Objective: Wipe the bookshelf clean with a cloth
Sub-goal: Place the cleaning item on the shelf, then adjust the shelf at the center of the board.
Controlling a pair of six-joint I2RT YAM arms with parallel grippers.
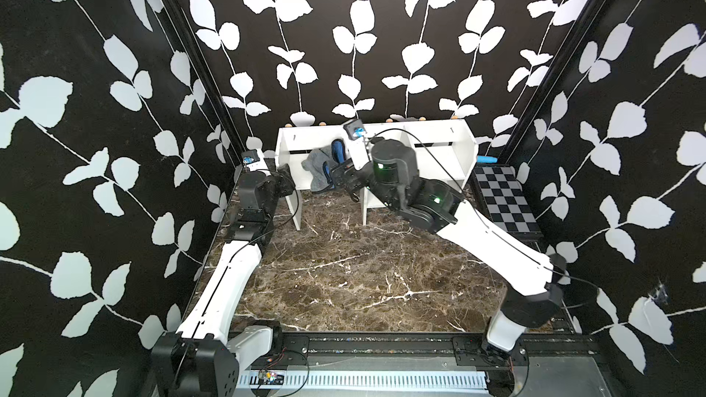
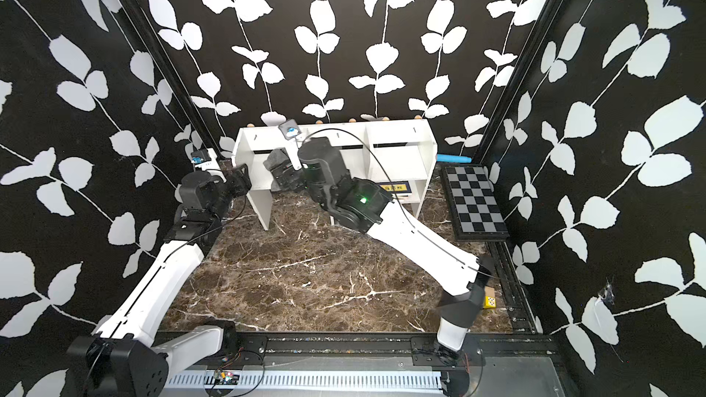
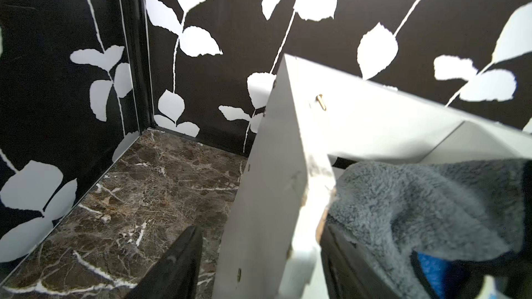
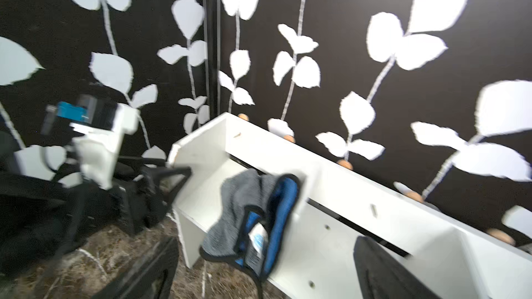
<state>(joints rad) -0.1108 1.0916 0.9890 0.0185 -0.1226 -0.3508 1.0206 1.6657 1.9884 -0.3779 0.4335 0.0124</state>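
Right wrist view: the right claw (image 4: pixel 265 240) is released, its two black fingers (image 4: pixel 149 268) spread wide with nothing pinched between them. The cloth (image 4: pixel 230 208) sits just ahead of this claw, in line with the gap between the fingers and touching neither. It is bunched up, with the grey face outward, a fold of bright blue showing inside the dark edging, and a small white tag in the fold. It lies in the end compartment of the bookshelf (image 4: pixel 359 188) and drapes over the front edge of the board, so its lower part hangs below that edge. This view is blurred, so finer detail of the cloth is unclear. Small wooden knobs (image 4: pixel 345 164) line the shelf's far edge, beyond the claw.

In the left wrist view the left claw (image 3: pixel 263 228) straddles the bookshelf's end panel (image 3: pixel 273 197). One finger (image 3: pixel 181 260) is on the outer side, clearly apart from the panel. The other is on the inner side, close to the panel's edge and just beside the grey cloth (image 3: pixel 417 202). The jaws look released rather than clamped on the panel.

In both top views the bookshelf (image 1: pixel 305 139) stands at the far end of the marble bench (image 1: pixel 344 269), with the two claws near each other at its end compartment and the cloth (image 1: pixel 319 169) between them.
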